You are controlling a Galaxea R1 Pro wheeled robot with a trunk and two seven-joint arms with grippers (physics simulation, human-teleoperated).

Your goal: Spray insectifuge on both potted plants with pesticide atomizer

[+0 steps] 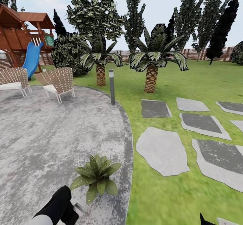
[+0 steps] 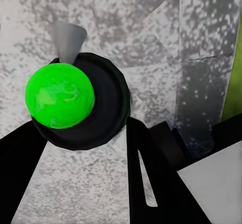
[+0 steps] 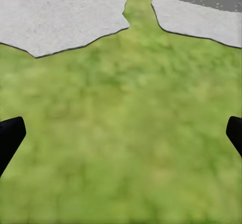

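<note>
My left gripper (image 2: 83, 133) is shut on the pesticide atomizer (image 2: 75, 100), a dark round bottle with a bright green mark and a pale grey nozzle. In the head view that gripper (image 1: 72, 209) hangs low over the grey patio, with the grey spray head (image 1: 79, 206) poking out just left of a potted plant (image 1: 97, 177). The plant is a rosette of speckled green leaves near the patio's right rim. My right gripper (image 3: 121, 133) is open over bare lawn, and its black tip (image 1: 203, 220) shows at the lower right.
The round paved patio (image 1: 44, 134) spreads to the left, with two woven chairs (image 1: 57, 81) at its back. A thin grey post (image 1: 112, 87) stands on its rim. Grey stepping slabs (image 1: 163, 149) cross the lawn on the right. Two palms (image 1: 151, 66), trees, a playset slide (image 1: 32, 58) and a fence stand behind.
</note>
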